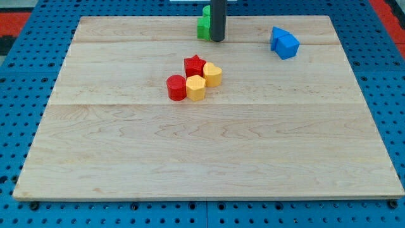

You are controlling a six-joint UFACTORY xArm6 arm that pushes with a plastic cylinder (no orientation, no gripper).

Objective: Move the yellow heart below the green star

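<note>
Yellow heart: the yellow heart sits a little above the board's middle, at the right end of a tight cluster.
Cluster: a red star touches the heart on its upper left, a yellow hexagon on its lower left, and a red cylinder lies left of the hexagon.
Green block: a green block stands at the view's top edge, partly hidden behind my rod; I take it for the star, though its shape is not clear.
My tip: my tip rests just right of the green block, close to or touching it, and well above the cluster.
End effector: a plain rod with no jaws, so nothing is clamped or held.
Blue blocks: two blue blocks lie together at the upper right, out of the way.
Step in hand: I judge the approach is not yet made; the heart lies untouched.
Next move: I need to bring the tip below the heart and nudge it upward toward the green block, without dragging the red star.
Writing: no brand, label or text readable.
</note>
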